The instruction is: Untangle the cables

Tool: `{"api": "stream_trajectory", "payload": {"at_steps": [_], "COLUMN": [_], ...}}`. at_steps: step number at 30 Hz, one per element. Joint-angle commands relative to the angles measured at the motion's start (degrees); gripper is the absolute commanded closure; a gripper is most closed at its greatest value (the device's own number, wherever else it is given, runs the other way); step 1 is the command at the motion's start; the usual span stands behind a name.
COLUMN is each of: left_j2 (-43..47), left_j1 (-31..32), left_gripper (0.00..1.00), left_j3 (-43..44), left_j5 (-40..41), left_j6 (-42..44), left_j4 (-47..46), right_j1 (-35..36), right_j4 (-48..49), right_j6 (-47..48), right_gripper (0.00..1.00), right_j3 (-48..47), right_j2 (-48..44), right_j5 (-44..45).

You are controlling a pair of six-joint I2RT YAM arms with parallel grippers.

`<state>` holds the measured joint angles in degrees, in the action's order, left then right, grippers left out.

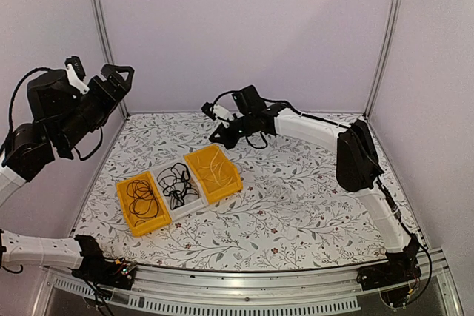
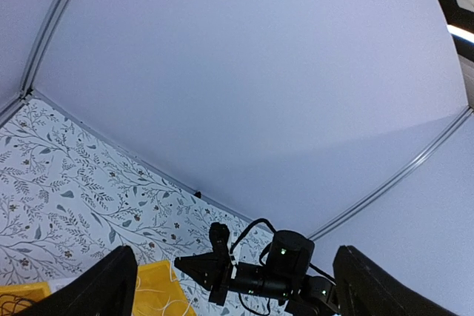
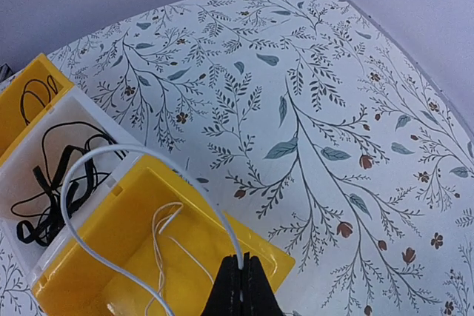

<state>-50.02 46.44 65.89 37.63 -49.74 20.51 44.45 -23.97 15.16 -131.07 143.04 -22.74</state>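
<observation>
Right end effector [image 3: 242, 260] clamped shut on the cream cable [image 3: 133, 146], which loops down into the yellow bin [image 3: 275, 260] directly below it. Black cables [image 1: 176, 183] lie in the white bin [image 1: 191, 207] and far yellow bin [image 1: 152, 226] alongside. Left end effector [image 1: 95, 73] wide open, empty, well clear. Looks nearly done: only the release is left.

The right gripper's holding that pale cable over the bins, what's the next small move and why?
Probably lower the right gripper toward the yellow bin below it. It is shut on the pale cable, held above that bin with its lower part lying inside, while the black cables sit in the other bins; lowering should settle the raised loop inside.
</observation>
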Motion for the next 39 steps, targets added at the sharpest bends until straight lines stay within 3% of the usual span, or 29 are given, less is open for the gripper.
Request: {"api": "stream_trajectory", "payload": {"at_steps": [1, 11, 16, 19, 30, 39], "left_j2": [1.3, 3.8, 4.6, 5.1, 0.6, -18.4], "left_j1": [-0.2, -0.2, -0.2, -0.2, -0.2, 1.5], "left_gripper": [0.05, 0.06, 0.06, 0.06, 0.08, 0.26], "left_j3": [-1.6, -6.1, -7.5, -8.1, -6.6, 1.3], "left_j5": [-0.7, -2.1, -2.1, -1.9, -5.1, -24.3], "left_j6": [-0.6, -0.2, 0.0, 0.7, 8.3, 20.7], "left_j4": [-0.2, -4.4, -4.8, -5.8, -5.9, 0.3], "right_j1": [1.3, 2.0, 2.0, 2.0, 0.6, -10.1], "right_j4": [-2.0, -3.6, -4.1, -4.7, -9.1, -12.0], "right_j6": [3.1, 5.8, 6.1, 7.0, 10.9, 12.9], "right_gripper": [1.0, 0.99, 0.68, 0.6, 0.55, 0.6], "right_j3": [3.4, 7.3, 8.1, 10.1, 20.5, 42.5], "right_j2": [1.8, 0.6, -2.9, -6.0, -21.3, -42.3], "right_j5": [0.2, 4.4, 5.0, 6.5, 5.9, -0.3]}}
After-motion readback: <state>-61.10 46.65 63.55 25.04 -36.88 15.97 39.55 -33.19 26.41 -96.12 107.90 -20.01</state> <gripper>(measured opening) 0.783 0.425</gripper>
